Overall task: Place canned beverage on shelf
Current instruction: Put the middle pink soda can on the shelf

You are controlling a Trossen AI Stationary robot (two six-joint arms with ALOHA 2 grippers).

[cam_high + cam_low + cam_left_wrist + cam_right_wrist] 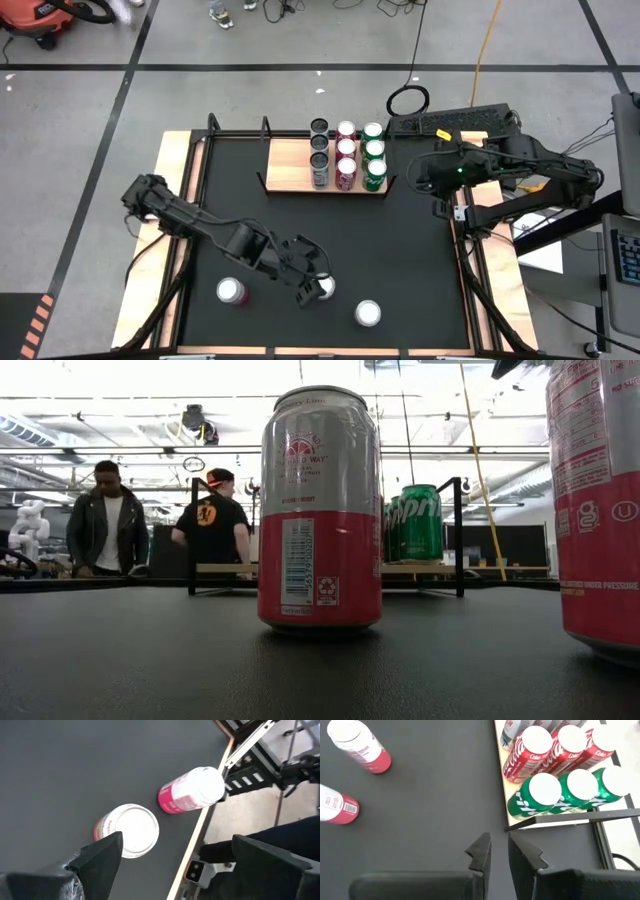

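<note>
On the black mat, the left tool (fingers spread) hovers over a pink can.

The shelf lies at the far middle of the mat, and nine cans stand on its right part in three rows of three (its left part is bare). Three more cans stand on the near part of the mat: one at the left, one at the right, and one between them, under the left gripper. The right gripper is just right of the shelf.
</note>
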